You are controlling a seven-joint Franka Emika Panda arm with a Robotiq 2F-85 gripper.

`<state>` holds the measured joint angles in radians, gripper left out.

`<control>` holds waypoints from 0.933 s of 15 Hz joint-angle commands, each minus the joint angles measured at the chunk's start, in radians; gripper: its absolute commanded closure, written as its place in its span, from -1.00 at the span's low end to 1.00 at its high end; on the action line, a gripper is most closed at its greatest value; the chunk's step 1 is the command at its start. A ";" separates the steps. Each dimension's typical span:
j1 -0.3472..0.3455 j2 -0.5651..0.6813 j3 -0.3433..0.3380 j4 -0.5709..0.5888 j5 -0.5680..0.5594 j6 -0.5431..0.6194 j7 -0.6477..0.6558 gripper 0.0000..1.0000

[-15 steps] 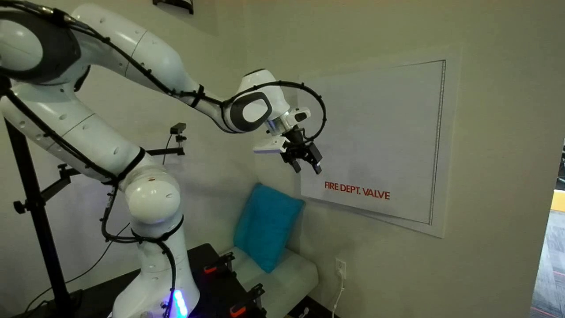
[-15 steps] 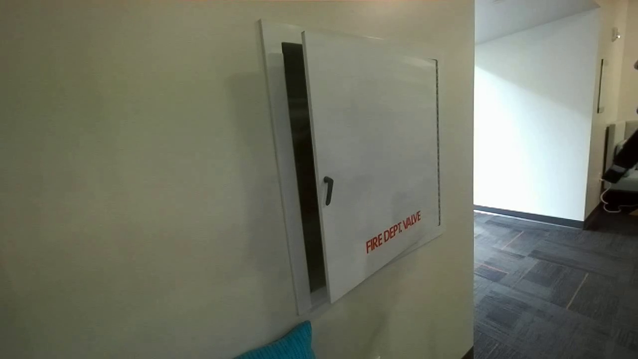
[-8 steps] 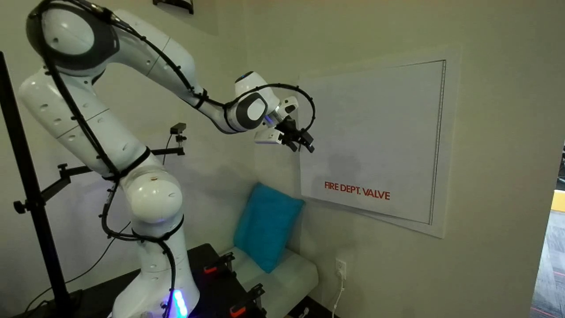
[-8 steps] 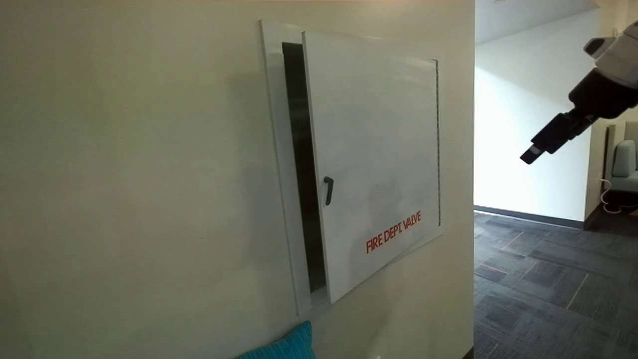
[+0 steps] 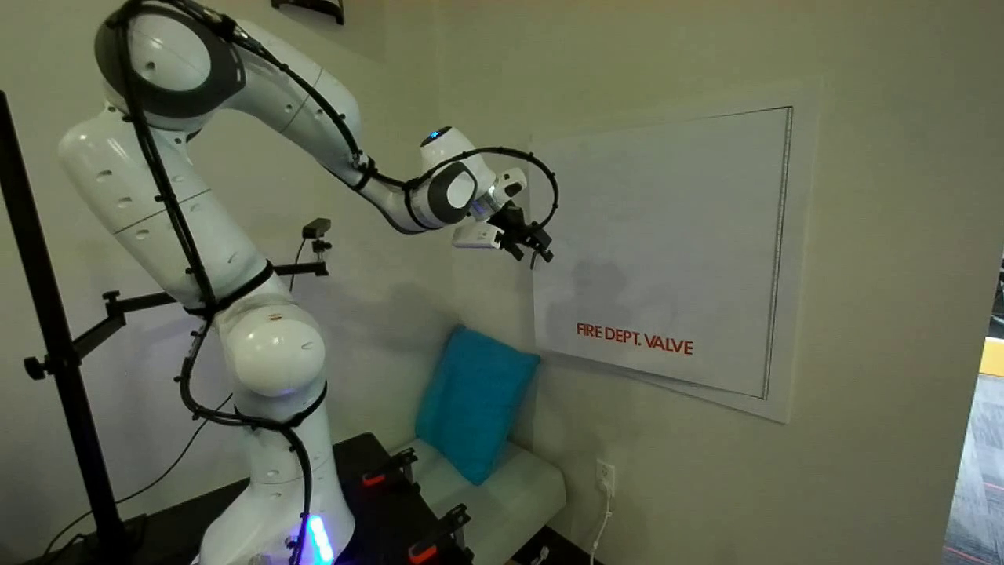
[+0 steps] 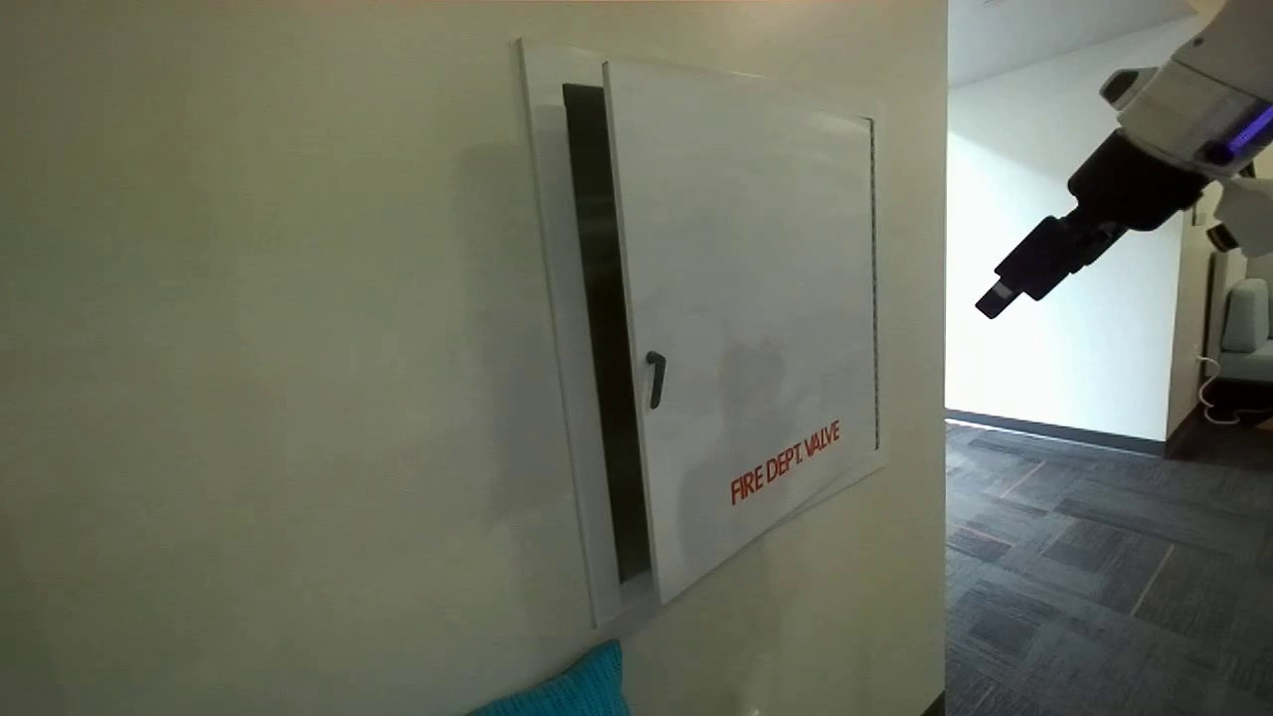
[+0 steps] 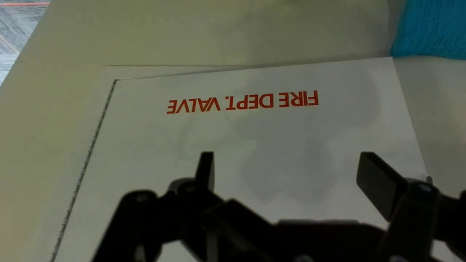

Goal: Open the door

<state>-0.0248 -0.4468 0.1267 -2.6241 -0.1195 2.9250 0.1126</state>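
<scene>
The door (image 6: 756, 259) is a flat white panel with red "FIRE DEPT. VALVE" lettering (image 6: 786, 463), hinged along one side. It stands ajar: a dark gap (image 6: 607, 348) shows between its free edge and the frame. A small dark handle (image 6: 655, 380) hangs near that free edge; in the wrist view only its tip (image 7: 429, 179) peeks past the edge. My gripper (image 6: 987, 300) is in front of the panel and apart from it in an exterior view. In the wrist view the gripper (image 7: 286, 154) has its fingers spread wide, nothing between them, facing the panel, where the lettering appears upside down.
A turquoise pillow (image 5: 477, 404) leans in the corner on a pale bench (image 5: 510, 502), below the door's free edge. An outlet with a white cord (image 5: 605, 475) is on the wall under the panel. A black stand (image 5: 59, 329) rises beside the arm.
My gripper has moved up and slightly left in an exterior view, and come in from the right edge of another toward the door. The door has not moved.
</scene>
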 commanded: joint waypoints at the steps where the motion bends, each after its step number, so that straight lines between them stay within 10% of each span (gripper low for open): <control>1: -0.001 0.000 0.001 0.001 0.008 -0.001 -0.008 -1.00; 10: -0.020 0.268 0.216 0.194 -0.012 0.212 0.159 -1.00; 14: -0.208 0.389 0.385 0.335 -0.142 0.260 0.318 -1.00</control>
<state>-0.0956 -0.1569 0.4107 -2.4084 -0.1659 3.1533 0.3267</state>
